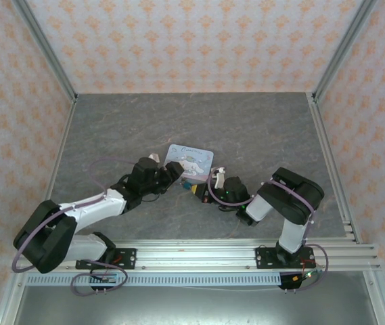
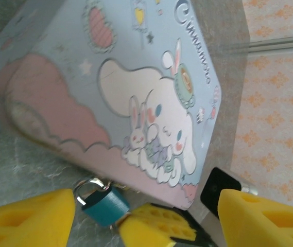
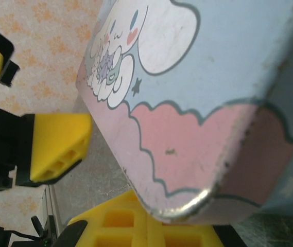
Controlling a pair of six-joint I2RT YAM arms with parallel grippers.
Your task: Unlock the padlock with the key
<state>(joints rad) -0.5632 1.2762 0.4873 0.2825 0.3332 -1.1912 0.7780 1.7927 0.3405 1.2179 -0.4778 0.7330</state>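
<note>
The grey worktop (image 1: 111,128) carries everything. The left arm (image 1: 87,206) stretches low from its base at the near left, angling far and right toward the middle. The right arm (image 1: 290,196) rises from its near-right base, folds at the elbow and reaches left, low over the worktop. Between them the light-blue cartoon tin (image 1: 191,160) lies flat at mid-worktop. The left tool (image 1: 173,172) sits at the tin's near-left edge, its yellow fingers (image 2: 28,221) spread wide apart. The right tool (image 1: 200,190) sits just near of the tin; it is closed. The small teal padlock (image 2: 105,205) is held up off the worktop at the right tool's fingertips, close against the tin's near edge, between the left tool's fingers, with its shackle toward the tin. One yellow fingertip (image 2: 151,225) of the right tool is right against it.
</note>
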